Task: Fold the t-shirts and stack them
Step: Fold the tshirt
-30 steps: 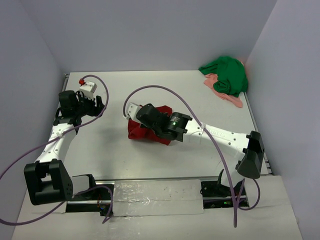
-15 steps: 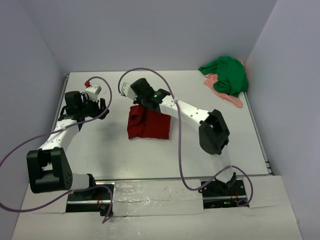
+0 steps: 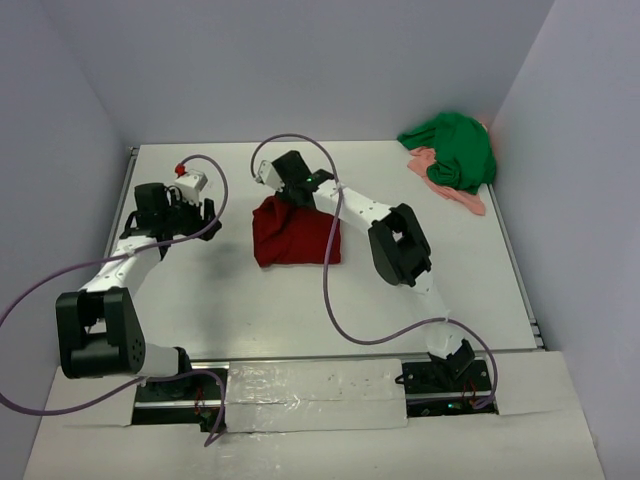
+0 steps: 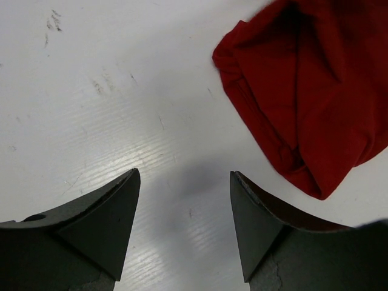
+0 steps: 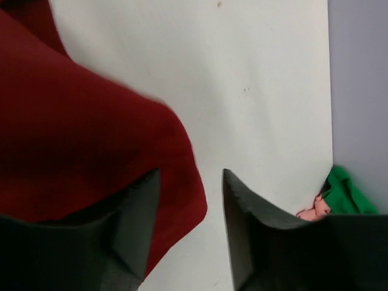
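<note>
Pale lavender walls [image 3: 300, 70] enclosed a white worktop [image 3: 230, 290] on three sides. The right arm [image 3: 360, 210] reached from its base at the near edge across to the middle of the worktop, and the left arm [image 3: 125, 260] stretched up the left side. A purple cable [image 3: 335, 300] looped from each arm.

The dark red t-shirt [image 3: 295, 232] lay bunched in a rough rectangle at the centre of the worktop, with its far edge raised under the right arm's wrist. The green t-shirt [image 3: 455, 148] sat crumpled in the far right corner against the wall. It partly covered the salmon-pink cloth [image 3: 425, 163], which showed at its left and near sides. Both lay well apart from the red shirt.

The right gripper [image 5: 191, 173] hung over the red shirt's edge with its jaws parted. Red cloth lay beneath its left finger and bare worktop beneath the right one, and no fabric was pinched between them. The left gripper [image 4: 183, 176] stood with its jaws wide apart above bare worktop. It held nothing, and the red shirt lay just beyond its right finger.
</note>
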`<state>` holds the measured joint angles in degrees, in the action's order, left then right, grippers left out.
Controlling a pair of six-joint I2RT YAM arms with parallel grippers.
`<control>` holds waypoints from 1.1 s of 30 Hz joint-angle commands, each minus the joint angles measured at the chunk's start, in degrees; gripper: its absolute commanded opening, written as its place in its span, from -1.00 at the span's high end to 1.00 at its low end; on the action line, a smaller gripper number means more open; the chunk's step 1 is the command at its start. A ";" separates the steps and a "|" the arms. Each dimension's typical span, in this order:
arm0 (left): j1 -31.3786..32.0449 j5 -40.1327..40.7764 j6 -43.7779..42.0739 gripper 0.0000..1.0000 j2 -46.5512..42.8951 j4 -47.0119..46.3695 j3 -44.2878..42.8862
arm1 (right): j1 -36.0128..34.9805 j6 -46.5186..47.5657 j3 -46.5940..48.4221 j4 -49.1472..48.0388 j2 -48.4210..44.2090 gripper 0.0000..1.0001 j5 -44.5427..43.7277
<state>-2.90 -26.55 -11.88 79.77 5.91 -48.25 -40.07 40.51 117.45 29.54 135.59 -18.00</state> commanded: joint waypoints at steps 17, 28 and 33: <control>2.37 -1.58 -0.95 -0.40 -0.75 -0.55 -1.32 | -7.55 -12.56 -20.22 -3.70 -25.71 -0.17 11.31; 11.77 -15.36 -6.40 -0.40 6.36 10.43 -1.93 | -8.97 -17.74 -24.81 4.55 -29.25 -0.18 9.12; 14.32 -17.57 -5.18 -0.38 9.26 10.87 -4.04 | -5.99 -20.12 -27.09 5.00 -28.10 0.00 6.66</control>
<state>9.85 -38.72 -14.74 89.12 16.36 -48.53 -47.77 23.51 91.22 34.06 106.37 -8.88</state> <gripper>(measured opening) 0.692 0.519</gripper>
